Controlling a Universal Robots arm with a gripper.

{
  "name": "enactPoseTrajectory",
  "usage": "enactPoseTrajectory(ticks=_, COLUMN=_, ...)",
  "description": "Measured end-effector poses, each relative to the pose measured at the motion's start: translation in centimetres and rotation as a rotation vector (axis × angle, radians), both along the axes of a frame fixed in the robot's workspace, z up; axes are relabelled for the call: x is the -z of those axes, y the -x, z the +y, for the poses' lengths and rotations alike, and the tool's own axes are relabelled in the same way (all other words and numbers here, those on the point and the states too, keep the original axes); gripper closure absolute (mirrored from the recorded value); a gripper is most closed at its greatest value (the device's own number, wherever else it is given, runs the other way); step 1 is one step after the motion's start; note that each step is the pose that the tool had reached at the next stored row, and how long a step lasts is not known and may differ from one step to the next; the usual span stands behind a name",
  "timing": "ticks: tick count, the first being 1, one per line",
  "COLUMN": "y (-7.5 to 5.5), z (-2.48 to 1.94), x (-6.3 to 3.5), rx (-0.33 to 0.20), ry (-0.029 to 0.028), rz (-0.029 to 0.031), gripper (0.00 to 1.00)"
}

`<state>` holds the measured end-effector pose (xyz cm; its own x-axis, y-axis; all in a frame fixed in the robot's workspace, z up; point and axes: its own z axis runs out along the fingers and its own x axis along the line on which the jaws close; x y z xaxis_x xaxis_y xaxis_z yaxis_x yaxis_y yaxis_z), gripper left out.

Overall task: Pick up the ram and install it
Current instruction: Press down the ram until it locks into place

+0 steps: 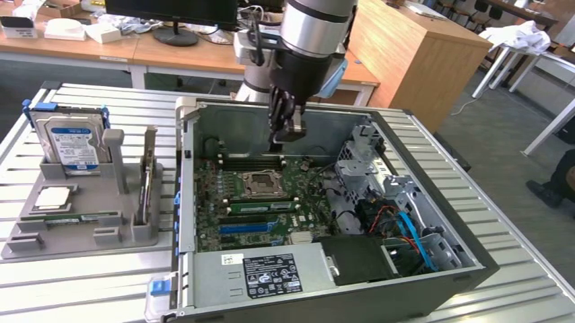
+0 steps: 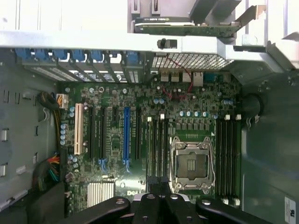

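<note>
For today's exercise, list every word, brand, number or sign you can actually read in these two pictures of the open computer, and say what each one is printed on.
"DELL": white print on the motherboard, partly hidden, seen in the wrist view.
Power supply label: print and symbols too small to read.
Hard drive label: blue and white, text too blurred to read.
Sticker on the case wall: unreadable.
Graphics card label: unreadable.

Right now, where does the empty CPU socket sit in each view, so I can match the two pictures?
Exterior view: the CPU socket sits mid-motherboard inside the open case, just below the pincer.
Wrist view: the CPU socket is a silver-framed square between two banks of black memory slots, just beyond the pincer.
Shared landmark: the blue expansion slot on the motherboard.
</note>
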<state>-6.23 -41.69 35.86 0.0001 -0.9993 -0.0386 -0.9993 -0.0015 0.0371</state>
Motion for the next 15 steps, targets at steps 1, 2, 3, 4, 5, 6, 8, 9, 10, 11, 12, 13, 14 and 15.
enactPoseTrajectory(ticks=1, y=-0.3, z=0.00, x=0.00, rx=0.000, ry=0.0000, rz=0.0001, gripper=0.90)
enactPoseTrajectory(ticks=2, y=-0.6, z=0.00, x=0.00, rx=0.000, ry=0.0000, rz=0.0001, gripper=0.90)
enactPoseTrajectory(ticks=3, y=-0.8, z=0.00, x=0.00, rx=0.000, ry=0.0000, rz=0.0001, gripper=0.90)
enactPoseTrajectory(ticks=4, y=-1.1, z=0.00, x=0.00, rx=0.000, ry=0.0000, rz=0.0002, gripper=0.90)
enactPoseTrajectory(ticks=5, y=-1.3, z=0.00, x=0.00, rx=0.000, ry=0.0001, rz=0.0002, gripper=0.90)
enactPoseTrajectory(ticks=6, y=-1.5, z=0.00, x=0.00, rx=0.000, ry=0.0001, rz=0.0002, gripper=0.90)
enactPoseTrajectory(ticks=8, y=-1.9, z=0.00, x=0.00, rx=0.000, ry=0.0000, rz=0.0001, gripper=0.90)
enactPoseTrajectory(ticks=9, y=-2.1, z=0.00, x=0.00, rx=0.000, ry=0.0000, rz=0.0002, gripper=0.90)
enactPoseTrajectory(ticks=10, y=-2.2, z=0.00, x=0.00, rx=0.000, ry=0.0000, rz=0.0002, gripper=0.90)
enactPoseTrajectory(ticks=11, y=-2.3, z=0.00, x=0.00, rx=0.000, ry=0.0000, rz=0.0002, gripper=0.90)
enactPoseTrajectory(ticks=12, y=-2.3, z=0.00, x=0.00, rx=0.000, ry=0.0000, rz=0.0002, gripper=0.90)
enactPoseTrajectory(ticks=13, y=-2.3, z=0.00, x=0.00, rx=0.000, ry=0.0000, rz=0.0001, gripper=0.90)
enactPoseTrajectory(ticks=14, y=-2.3, z=0.00, x=0.00, rx=0.000, ry=-0.0001, rz=0.0001, gripper=0.90)
enactPoseTrajectory(ticks=15, y=-2.3, z=0.00, x=0.00, rx=0.000, ry=0.0000, rz=0.0001, gripper=0.90)
